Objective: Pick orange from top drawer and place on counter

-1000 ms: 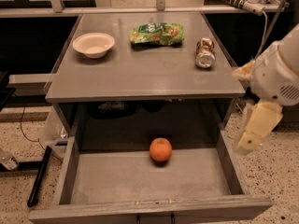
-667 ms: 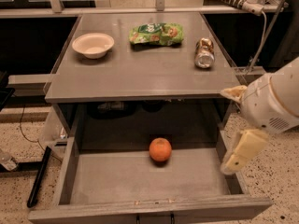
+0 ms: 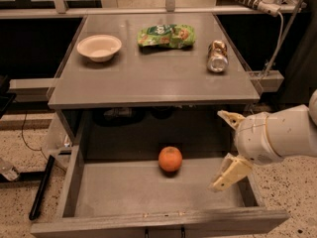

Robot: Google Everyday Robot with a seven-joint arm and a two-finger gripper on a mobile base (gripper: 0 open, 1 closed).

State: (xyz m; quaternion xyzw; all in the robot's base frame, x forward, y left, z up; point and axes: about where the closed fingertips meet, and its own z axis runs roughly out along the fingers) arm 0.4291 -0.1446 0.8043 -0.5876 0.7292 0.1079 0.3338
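The cream-coloured two-finger gripper [image 3: 218,150] at the end of the white arm [image 3: 277,135] hangs over the right side of the open drawer, its 2 fingers [image 3: 230,173] spread wide apart, one above the other, with nothing between them. The small round bright-orange fruit, the orange [image 3: 170,158], sits on the drawer floor to the left of the gripper, around the middle from front to back and roughly midway across, clear of both fingers. The wide, shallow grey top drawer [image 3: 158,224] is pulled out toward the camera, with only the orange visible on its flat bottom. Above it, the flat grey matte counter [image 3: 148,78] carries 3 things along its far half: a white round bowl [image 3: 99,47] on the left, a crumpled green snack bag [image 3: 166,35] in the middle, and a metal can [image 3: 217,56] lying on its side at the right. A black stick [image 3: 41,188] lies on the speckled floor left of the drawer.
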